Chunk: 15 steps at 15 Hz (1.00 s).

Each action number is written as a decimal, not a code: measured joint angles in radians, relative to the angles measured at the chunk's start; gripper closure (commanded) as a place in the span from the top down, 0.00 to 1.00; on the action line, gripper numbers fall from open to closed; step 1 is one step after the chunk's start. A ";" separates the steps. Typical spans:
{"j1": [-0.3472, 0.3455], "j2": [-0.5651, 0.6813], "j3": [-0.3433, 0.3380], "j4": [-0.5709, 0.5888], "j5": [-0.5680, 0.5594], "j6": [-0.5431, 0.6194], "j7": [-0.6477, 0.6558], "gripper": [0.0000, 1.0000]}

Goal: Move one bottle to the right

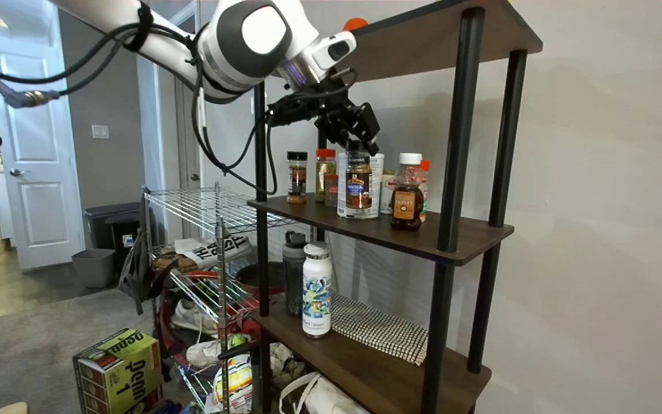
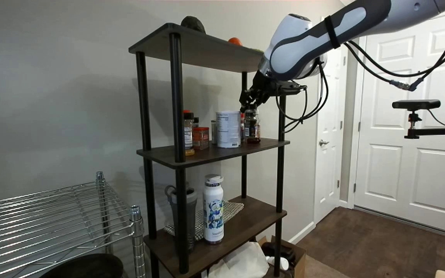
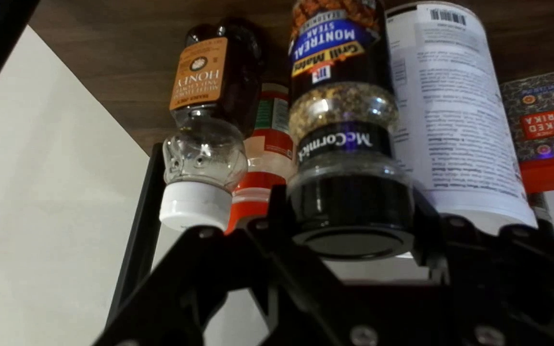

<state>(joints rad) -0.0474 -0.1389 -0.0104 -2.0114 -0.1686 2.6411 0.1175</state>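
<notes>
Brown shelf [image 1: 474, 230], bottle [image 3: 346, 125], pale wall [image 1: 607, 201]

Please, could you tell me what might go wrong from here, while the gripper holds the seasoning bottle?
The gripper holds the seasoning bottle only at its black cap, so the bottle might tilt or slip.
The honey bottle stands nearby and could be knocked over by a move that way.
The white tub is also close, so the held bottle may bump it.
</notes>
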 measured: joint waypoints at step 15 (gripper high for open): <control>-0.003 0.087 -0.048 0.032 0.011 0.023 0.006 0.95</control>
<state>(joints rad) -0.0504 -0.0516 -0.0583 -1.9799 -0.1579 2.6636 0.1230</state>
